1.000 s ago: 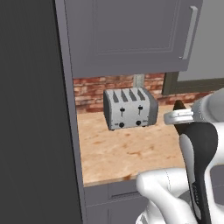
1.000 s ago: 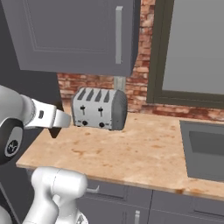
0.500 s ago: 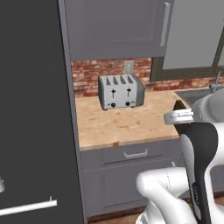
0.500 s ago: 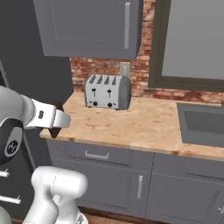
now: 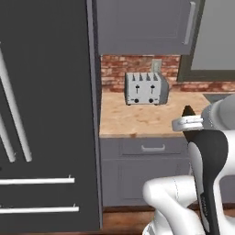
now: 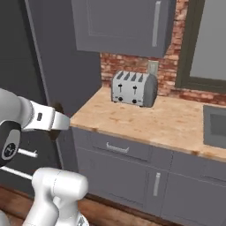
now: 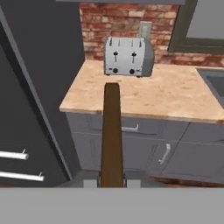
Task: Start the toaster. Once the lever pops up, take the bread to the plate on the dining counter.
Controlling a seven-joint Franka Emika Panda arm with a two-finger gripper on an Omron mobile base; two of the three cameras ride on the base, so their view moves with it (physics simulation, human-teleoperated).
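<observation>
The silver toaster [image 5: 146,88] [image 6: 132,88] [image 7: 127,57] stands at the back of the tan-topped counter [image 5: 137,121], against the brick wall. My gripper [image 7: 112,180] [image 5: 188,120] [image 6: 56,120] hangs well in front of that counter, off its edge, and is shut on the bread [image 7: 112,131]. The hand view shows the bread as a long dark brown slab, edge-on, running up from between the fingers. A dark tip of the bread [image 5: 187,111] pokes up above the hand. The plate and the dining counter are out of view.
A tall dark fridge [image 5: 46,114] with pale bar handles stands left of the counter. Grey drawers and cabinet doors [image 7: 144,148] sit under the counter, and grey wall cabinets [image 6: 123,24] hang above. A sink [image 7: 214,83] lies at the counter's right end.
The whole picture has shifted: the base has backed away from the counter, so the toaster looks farther off and the fridge and lower cabinets have come into view. The gripper stays shut on the bread.
</observation>
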